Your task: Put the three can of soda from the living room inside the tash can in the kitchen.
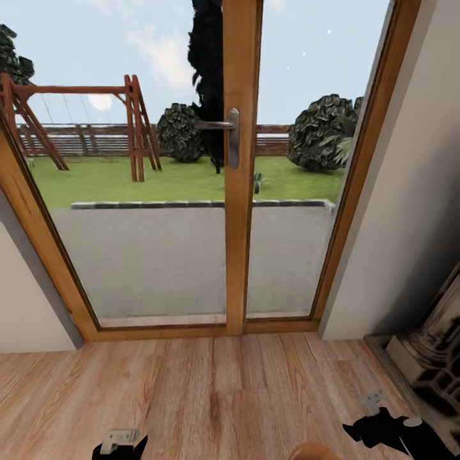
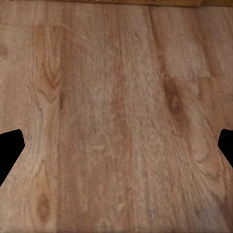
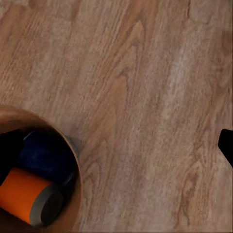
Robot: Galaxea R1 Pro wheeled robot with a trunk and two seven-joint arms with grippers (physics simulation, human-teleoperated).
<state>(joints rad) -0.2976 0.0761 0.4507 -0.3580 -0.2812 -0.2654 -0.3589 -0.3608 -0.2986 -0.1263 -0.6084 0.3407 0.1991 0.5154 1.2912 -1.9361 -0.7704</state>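
Head cam faces a wood-framed glass double door with a brushed metal lever handle on the centre stile. Through the glass: grey paved patio, green lawn, red-brown wooden swing frame, dark round bushes.

Warm wood plank floor runs from the door sill to the frame's bottom edge. Plain pale wall to the right of the door; below it, the corner of a dark ornate fireplace.

Round bin with a coppery brown inside shows in the right wrist cam, standing on the planks; the head cam catches a sliver of its rim at the bottom edge. Inside it: an orange soda can with a grey top lying on its side, and a blue can just beside it, touching or nearly so. Can't make out a third can.

Left gripper: black fingertips at opposite frame edges, spread wide, bare floor between.

Right gripper: two black fingertips visible at opposite edges of its wrist cam, jaws spread wide.
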